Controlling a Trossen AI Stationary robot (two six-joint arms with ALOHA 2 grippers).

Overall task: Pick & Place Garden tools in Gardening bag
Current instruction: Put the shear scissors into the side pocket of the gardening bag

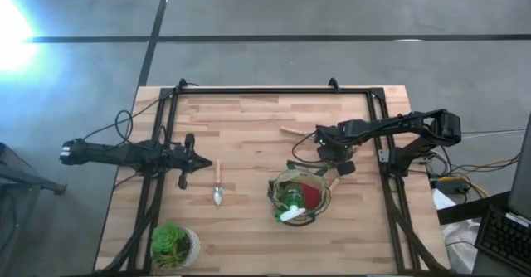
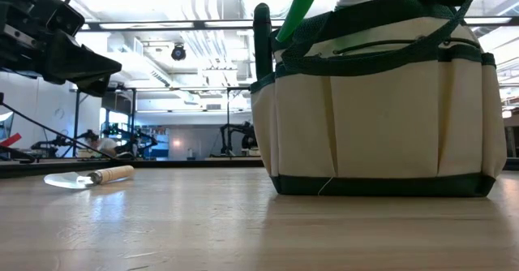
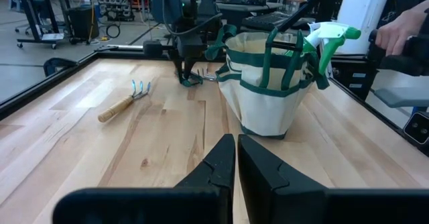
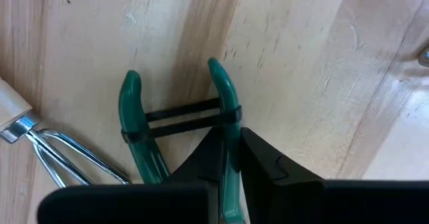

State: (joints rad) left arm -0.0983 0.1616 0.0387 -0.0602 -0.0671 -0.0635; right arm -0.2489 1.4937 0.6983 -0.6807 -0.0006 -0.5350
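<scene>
The right gripper (image 1: 325, 151) is down at the table (image 1: 249, 136) just beyond the gardening bag (image 1: 297, 196), toward the far edge. In the right wrist view its 2 dark fingers (image 4: 214, 153) are closed on 1 of the 2 green handles of the pruners (image 4: 224, 96), which lie flat on the wood with a dark band across both handles. Beside them in that view is the metal neck of a wooden-handled rake fork (image 4: 40, 140). The bag stands upright on the near-right part of the table; a green spray bottle with a white nozzle (image 1: 290, 204) and a pink-red item (image 1: 311, 194) are already in it, and the low view shows the bottle's green trigger (image 2: 296, 11) sticking up above the rim. A 2nd rake fork (image 3: 124, 102) lies on the table toward the far side, apart from the bag. The trowel (image 1: 218, 184) lies alone between the left arm and the bag, blade toward the near edge. The left gripper (image 1: 199, 166) waits over the left part of the table, its fingers (image 3: 221, 163) pressed together and holding nothing. A leafy plant in a pale pot (image 1: 174, 245) sits at the near-left corner.
</scene>
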